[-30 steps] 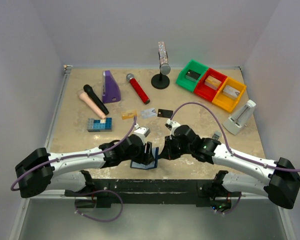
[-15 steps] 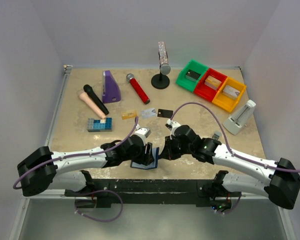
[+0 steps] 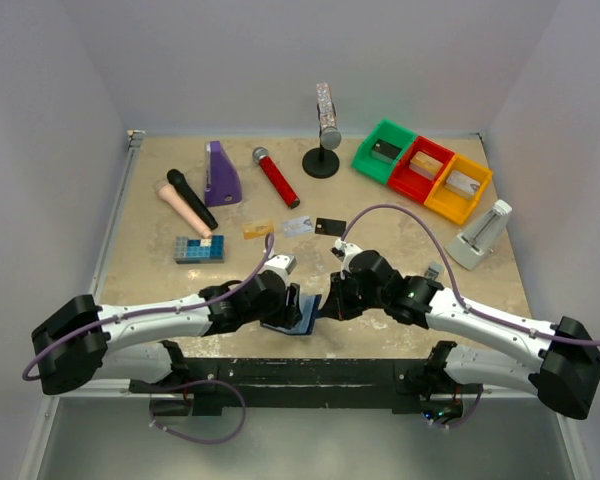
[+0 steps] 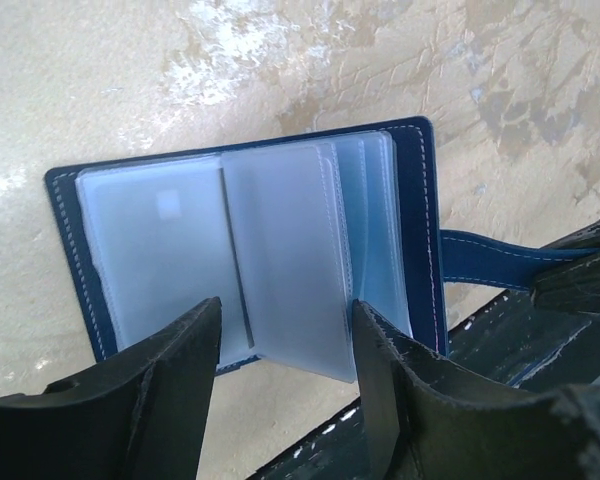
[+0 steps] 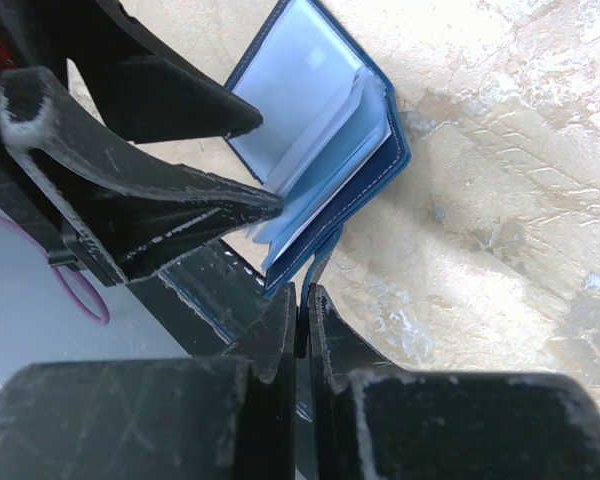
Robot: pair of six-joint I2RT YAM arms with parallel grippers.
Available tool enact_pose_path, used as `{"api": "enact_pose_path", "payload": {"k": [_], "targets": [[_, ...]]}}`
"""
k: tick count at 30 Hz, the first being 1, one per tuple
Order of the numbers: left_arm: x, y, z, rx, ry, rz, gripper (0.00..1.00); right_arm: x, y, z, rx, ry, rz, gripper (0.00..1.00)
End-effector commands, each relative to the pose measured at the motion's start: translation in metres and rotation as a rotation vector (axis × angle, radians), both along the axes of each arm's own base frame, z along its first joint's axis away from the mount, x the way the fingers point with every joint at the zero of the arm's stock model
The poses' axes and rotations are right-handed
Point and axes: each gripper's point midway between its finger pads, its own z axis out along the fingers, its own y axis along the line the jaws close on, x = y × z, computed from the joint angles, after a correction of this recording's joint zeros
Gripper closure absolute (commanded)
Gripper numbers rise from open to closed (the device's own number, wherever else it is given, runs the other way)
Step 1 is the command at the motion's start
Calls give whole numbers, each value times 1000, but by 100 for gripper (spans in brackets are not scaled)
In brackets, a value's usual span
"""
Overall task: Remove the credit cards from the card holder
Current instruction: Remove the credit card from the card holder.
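Counter's near edge: my right gripper (image 5: 302, 300) is clamped on the snap tab (image 4: 490, 262) of the open card holder (image 4: 423, 220). My left gripper (image 4: 285, 330), spread wide and empty, straddles the sleeves. Best to pinch one card's edge and draw it straight along the pocket.

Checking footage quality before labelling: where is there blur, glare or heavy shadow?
Left wrist: card holder sharp, left claw blurred up close, table slightly glary. Right wrist: right claw soft, card holder clear. Top external: even light, faint shadows.

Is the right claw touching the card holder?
Touching. The right wrist view shows the right claw closed on the blue snap tab of the card holder.
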Motion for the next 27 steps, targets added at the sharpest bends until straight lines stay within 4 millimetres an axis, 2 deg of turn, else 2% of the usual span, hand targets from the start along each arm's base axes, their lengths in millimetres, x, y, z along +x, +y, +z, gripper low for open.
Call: {"api": "enact_pose_path", "payload": {"k": [1,9,20,24,27], "targets": [[12,11,17,32,-80,42,41,1,1,11,31,-27,12,100],[16,22,20,59,-105,66,41,0,0,8,25,-24,10,100],[17,25,20,69,-111,74,40,3,-4,1,-1,-31,-1,100],[17,17,23,26,-115,49,40,6,-8,-3,-12,-28,-14,100],[14,1,28,-27,-112,-1,41,8,-11,-7,-16,-23,-23,100]]}}
